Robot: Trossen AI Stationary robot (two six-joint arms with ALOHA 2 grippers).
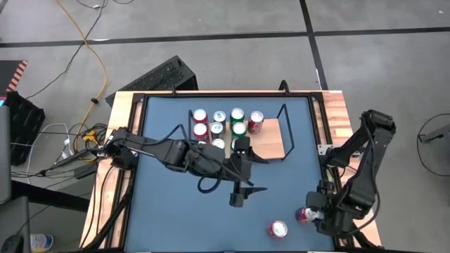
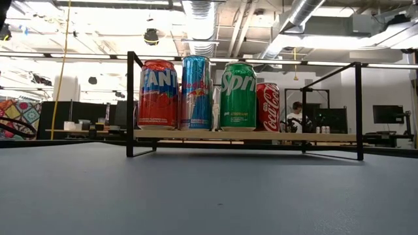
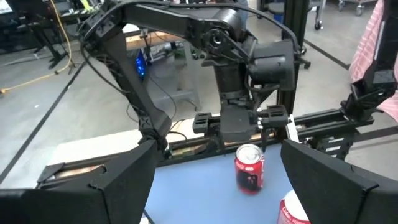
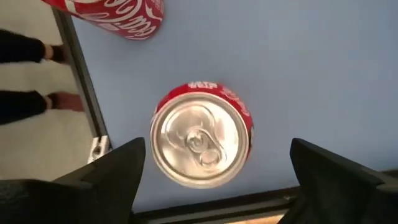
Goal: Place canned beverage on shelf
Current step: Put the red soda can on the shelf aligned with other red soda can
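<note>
We take the shelf as our landmark: its light-wood board carries upright cans packed at one end, a Fanta, a Red Bull, a Sprite and a Coca-Cola seen in the low view, with the other end bare. Well apart from the shelf, near the table's front right corner, our right gripper hangs over an upright red Coca-Cola can, fingers spread wide on either side and not touching it, while a second red can stands just beside. Our left gripper hovers open just in front of the shelf, holding nothing.
</note>
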